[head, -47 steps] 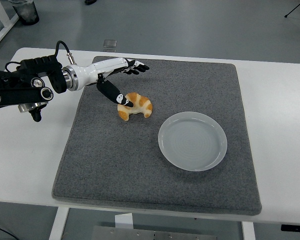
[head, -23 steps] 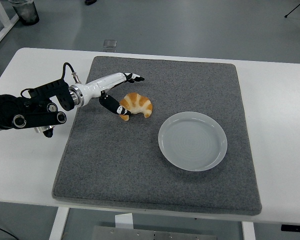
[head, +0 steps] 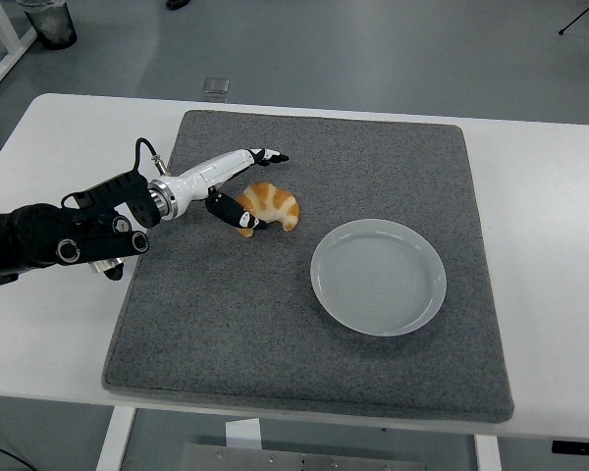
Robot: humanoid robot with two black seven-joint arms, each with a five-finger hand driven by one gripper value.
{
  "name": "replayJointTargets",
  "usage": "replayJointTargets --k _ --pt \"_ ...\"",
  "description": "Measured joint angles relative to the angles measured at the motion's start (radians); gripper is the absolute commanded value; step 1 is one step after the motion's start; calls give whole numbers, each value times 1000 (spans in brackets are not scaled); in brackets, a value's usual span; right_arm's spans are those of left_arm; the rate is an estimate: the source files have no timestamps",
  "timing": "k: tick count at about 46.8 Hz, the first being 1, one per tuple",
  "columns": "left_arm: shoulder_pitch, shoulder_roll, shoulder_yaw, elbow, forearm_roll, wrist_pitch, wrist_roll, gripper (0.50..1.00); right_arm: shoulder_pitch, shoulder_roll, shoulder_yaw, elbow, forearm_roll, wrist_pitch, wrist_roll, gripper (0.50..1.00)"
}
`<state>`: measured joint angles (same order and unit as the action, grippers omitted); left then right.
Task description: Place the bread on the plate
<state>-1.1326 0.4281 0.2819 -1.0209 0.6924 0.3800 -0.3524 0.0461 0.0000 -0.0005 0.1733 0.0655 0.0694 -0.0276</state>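
On the grey mat (head: 275, 324) covering the white worktop (head: 550, 245), the empty plate (head: 378, 277) sits nearest. Just beyond it to the left lies the bread (head: 270, 206), the left robot hand (head: 240, 186) spread open, thumb touching its near-left edge, fingers extended above.

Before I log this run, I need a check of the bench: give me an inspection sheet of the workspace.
Surface: white table with a grey mat on it.
Job's things: bread on the mat, left of the plate; plate holds nothing.
Clutter: nothing seen.
Hands: left hand at the bread, thumb touching its near side, fingers extended above it, no grasp closed; right hand not in view.
Cables: black cable looping at the left wrist.
Surroundings: grey floor, a bin at top left.
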Motion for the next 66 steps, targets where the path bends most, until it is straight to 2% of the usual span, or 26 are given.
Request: replayJointTargets --k 2,5,8,12,20,26,38,54,66 --pt "8 -7 -1 18 -1 0 -13 883 0 0 0 0 0 0 0 952" --pt "19 -11 -11 38 -5 0 -35 832 0 0 0 0 0 0 0 952" --pt "30 -13 -24 49 -5 0 -49 761 0 0 0 0 0 0 0 952" --pt "39 -14 -35 50 -2 -1 -55 624 0 0 0 0 0 0 -1 952" --pt "46 -14 -38 50 -1 -4 -56 604 0 0 -1 0 -1 0 -1 954" --pt "48 -14 -38 48 -2 -7 -56 500 0 0 -1 0 -1 0 -1 952" --pt "48 -14 -40 48 -10 -9 -56 500 0 0 -1 0 0 0 -1 952" --pt "33 2 -134 48 -13 -10 -55 500 0 0 0 1 1 0 -2 952" --pt "33 59 -212 47 -14 -12 -55 500 0 0 -1 0 1 0 -2 952"
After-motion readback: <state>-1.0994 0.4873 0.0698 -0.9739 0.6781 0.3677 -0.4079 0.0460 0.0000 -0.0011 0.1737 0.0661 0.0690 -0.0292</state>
